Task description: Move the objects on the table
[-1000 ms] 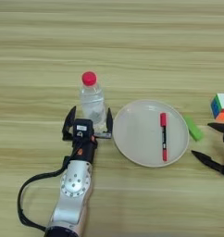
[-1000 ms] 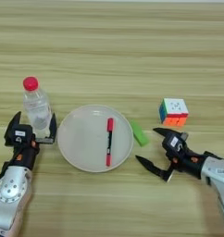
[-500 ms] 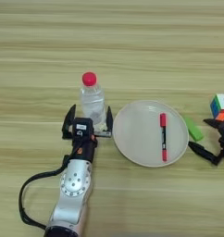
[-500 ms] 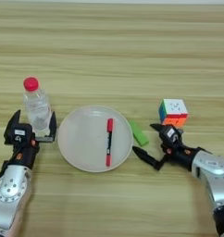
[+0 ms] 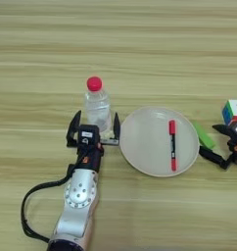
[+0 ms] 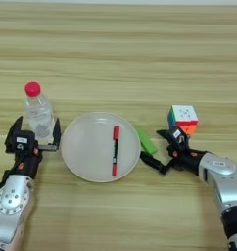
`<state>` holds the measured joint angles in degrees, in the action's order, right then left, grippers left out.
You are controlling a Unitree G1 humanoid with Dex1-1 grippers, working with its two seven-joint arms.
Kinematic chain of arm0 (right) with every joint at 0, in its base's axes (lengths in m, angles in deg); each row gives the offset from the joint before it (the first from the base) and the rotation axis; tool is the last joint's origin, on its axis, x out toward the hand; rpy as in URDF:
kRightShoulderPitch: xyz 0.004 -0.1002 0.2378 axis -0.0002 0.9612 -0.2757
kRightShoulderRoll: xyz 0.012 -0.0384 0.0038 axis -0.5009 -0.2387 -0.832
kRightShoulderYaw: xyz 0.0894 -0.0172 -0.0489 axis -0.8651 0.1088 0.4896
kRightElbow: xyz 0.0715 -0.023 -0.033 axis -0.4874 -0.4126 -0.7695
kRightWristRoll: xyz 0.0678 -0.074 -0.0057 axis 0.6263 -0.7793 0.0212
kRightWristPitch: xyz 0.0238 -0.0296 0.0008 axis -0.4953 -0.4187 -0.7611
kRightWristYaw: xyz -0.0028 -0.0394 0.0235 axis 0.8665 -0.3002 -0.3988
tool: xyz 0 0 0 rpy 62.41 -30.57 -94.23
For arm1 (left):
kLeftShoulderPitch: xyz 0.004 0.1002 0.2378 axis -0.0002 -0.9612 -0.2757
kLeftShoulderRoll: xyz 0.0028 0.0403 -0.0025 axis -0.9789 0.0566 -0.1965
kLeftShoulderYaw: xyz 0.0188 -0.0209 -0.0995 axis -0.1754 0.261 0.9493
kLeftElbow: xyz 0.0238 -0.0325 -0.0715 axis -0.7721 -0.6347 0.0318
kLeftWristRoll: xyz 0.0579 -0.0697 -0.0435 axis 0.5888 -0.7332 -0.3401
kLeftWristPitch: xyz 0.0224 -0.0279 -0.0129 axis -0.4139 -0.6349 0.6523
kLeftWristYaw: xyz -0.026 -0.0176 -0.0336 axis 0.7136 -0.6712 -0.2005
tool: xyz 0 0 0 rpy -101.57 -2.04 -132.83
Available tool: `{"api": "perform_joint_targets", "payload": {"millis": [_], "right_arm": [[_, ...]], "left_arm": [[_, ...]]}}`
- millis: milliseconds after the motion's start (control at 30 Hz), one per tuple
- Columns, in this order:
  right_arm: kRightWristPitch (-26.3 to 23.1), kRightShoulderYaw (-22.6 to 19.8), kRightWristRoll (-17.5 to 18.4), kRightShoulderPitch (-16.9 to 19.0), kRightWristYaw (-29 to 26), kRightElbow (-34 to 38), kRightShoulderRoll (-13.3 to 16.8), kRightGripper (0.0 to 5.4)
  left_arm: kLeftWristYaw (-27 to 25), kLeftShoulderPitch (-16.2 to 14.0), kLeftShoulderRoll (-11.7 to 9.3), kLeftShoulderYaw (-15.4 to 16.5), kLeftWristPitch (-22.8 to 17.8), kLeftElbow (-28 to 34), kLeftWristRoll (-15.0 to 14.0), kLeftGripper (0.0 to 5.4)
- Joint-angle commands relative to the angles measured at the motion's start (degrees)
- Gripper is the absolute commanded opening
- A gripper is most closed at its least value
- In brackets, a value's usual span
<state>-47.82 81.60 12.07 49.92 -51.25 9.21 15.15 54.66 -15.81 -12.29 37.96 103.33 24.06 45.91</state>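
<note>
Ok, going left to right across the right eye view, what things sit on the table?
Clear bottle with red cap → white plate → red pen, lying on the plate → green block → colourful cube.

Robot test bench: bare wood-grain table [image 5: 140,44] bearing sundry small props.

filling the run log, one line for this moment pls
left pincer: open around clear red-capped plastic bottle | right pincer: open at green rectangular block
</note>
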Motion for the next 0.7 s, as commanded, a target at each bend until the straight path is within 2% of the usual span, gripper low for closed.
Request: {"api": "perform_joint_targets", "payload": {"millis": [33,267,700], "right_arm": [[-5.24,2.85,-4.05,3.24,1.55,-2.88,0.16,5.11],[-5.71,3.36,-4.29,3.52,2.47,-2.01,0.44,4.35],[-5.65,3.86,-4.22,3.79,3.92,-0.33,0.64,3.32]], "left_arm": [[0.19,-0.53,1.53,-0.38,-0.17,0.52,0.14,5.4],[0.21,-0.6,1.55,-0.44,-0.13,0.61,0.2,5.4],[0.27,-0.39,1.57,-0.43,0.0,0.32,0.25,5.4]]}}
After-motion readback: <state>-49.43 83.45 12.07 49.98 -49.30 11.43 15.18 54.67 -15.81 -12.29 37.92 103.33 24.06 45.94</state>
